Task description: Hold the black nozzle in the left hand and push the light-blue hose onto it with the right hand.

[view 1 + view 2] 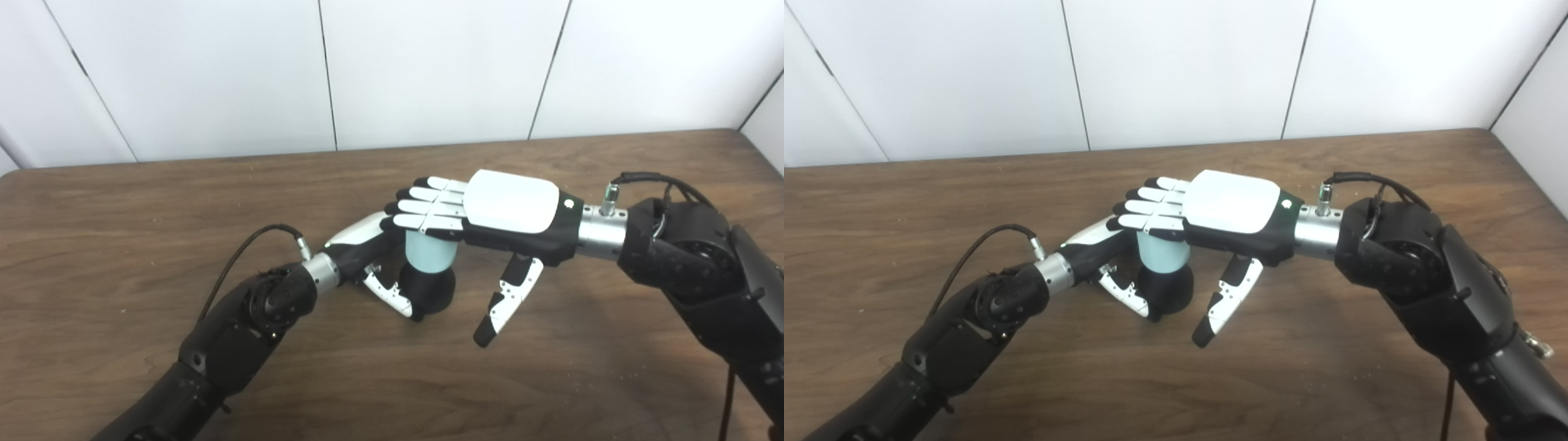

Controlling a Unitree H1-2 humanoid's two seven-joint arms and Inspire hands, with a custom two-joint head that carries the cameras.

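Near table centre, the black nozzle [432, 289] stands upright on the wood, a rounded dark body with the light-blue hose [429, 251] sitting directly on top of it, the two touching and in line. Whether the hose is seated over the nozzle's neck or only resting on it cannot be told; the joint is hidden.

Left hand [367, 257] reaches in from 8 o'clock. Its thumb [392, 296] curls round the nozzle's near side, tip touching the black body low down; the remaining fingers pass behind and are mostly hidden, so the hand reads as wrapped round the nozzle.

Right hand [1234, 211] comes in from 3 o'clock, palm down. Its fingers [1151, 211] lie flat and together across the hose's top end, pressing on it from above rather than gripping round it. Its thumb [1225, 303] hangs downward at 4 o'clock from the nozzle, clear of both parts, tip well above the table [153, 202].

Hose and nozzle sit between the two wrists, under the right fingers.
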